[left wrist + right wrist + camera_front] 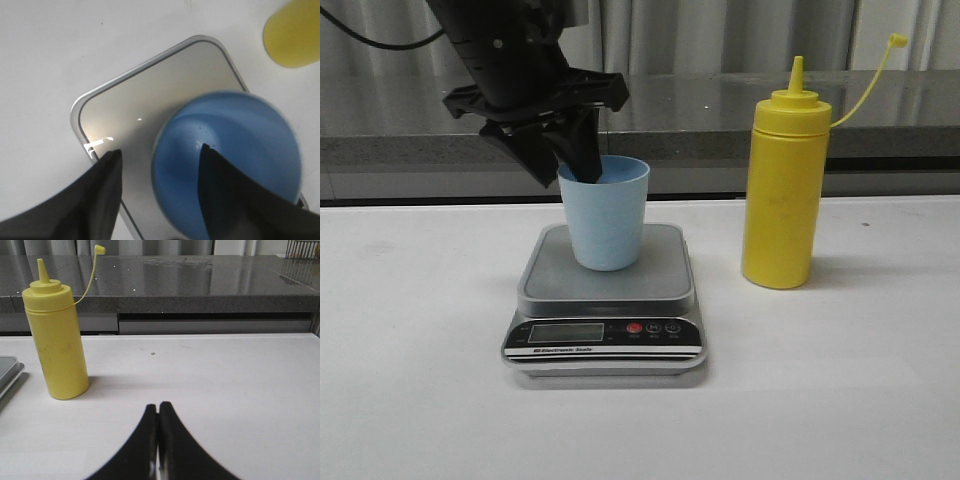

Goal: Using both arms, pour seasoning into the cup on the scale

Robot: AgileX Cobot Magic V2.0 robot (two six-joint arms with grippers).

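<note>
From the front, my left gripper [578,158] partly hides the pale blue plastic tumbler [607,215] on the silver-grey digital scale [607,300]; the tall yellow squeeze bottle [785,195] stands apart toward the table's right edge. My left wrist view shows one finger [235,195] inside the tumbler's [250,145] rim, one outside, jaws spread, the scale [150,95] cut off. In my right wrist view the right gripper [158,412] is closed and empty over bare table, the bottle [56,342] well apart.

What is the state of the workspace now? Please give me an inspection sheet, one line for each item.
Surface: white table, bare around the items.
Job's things: blue cup upright on scale; yellow seasoning bottle upright on the table to its right, nozzle uncapped.
Clutter: nothing seen.
Grippers: left claw open, one finger inside the cup, one outside; right claw shut, empty, low over the table.
Cables: black cable behind the left arm.
Surroundings: grey counter behind the table.
</note>
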